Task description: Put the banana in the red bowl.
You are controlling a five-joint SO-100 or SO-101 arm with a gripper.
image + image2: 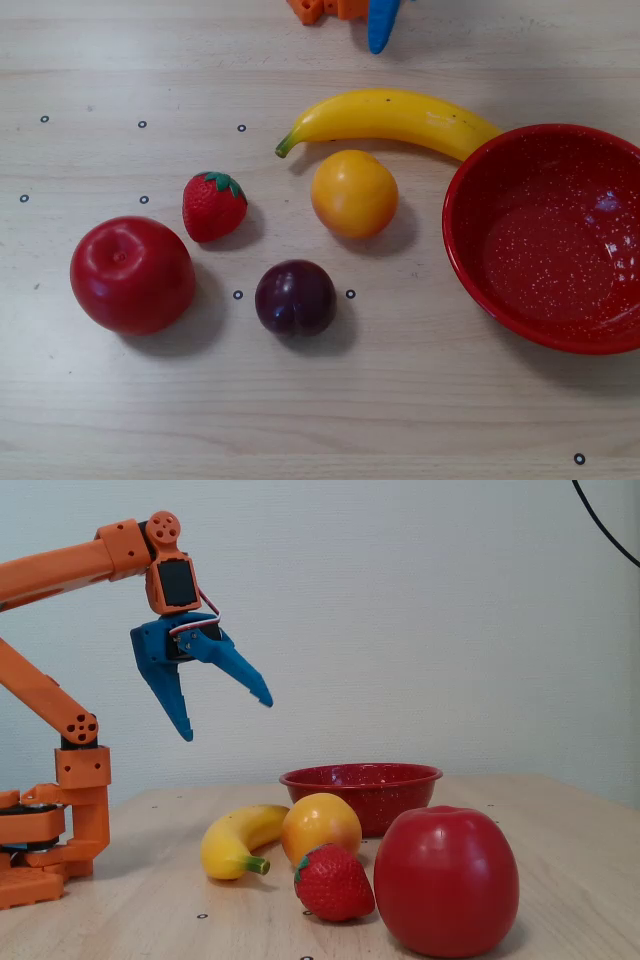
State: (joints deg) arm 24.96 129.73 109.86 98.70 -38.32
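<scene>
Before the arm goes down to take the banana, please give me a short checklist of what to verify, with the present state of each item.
1. End effector open wide enough for the fruit: ok, the jaws stand spread apart and hold nothing.
2. Banana free to grasp from above: ok, nothing lies on it.
3. Room beside the banana: cannot tell; the orange fruit lies close to it, contact unclear.
4. Red bowl ready to receive: ok, it is empty and upright.
5. Banana clear of the bowl: not ok, its brownish end meets the rim.
6. End effector above the banana: not ok, it hangs high near the base.
</scene>
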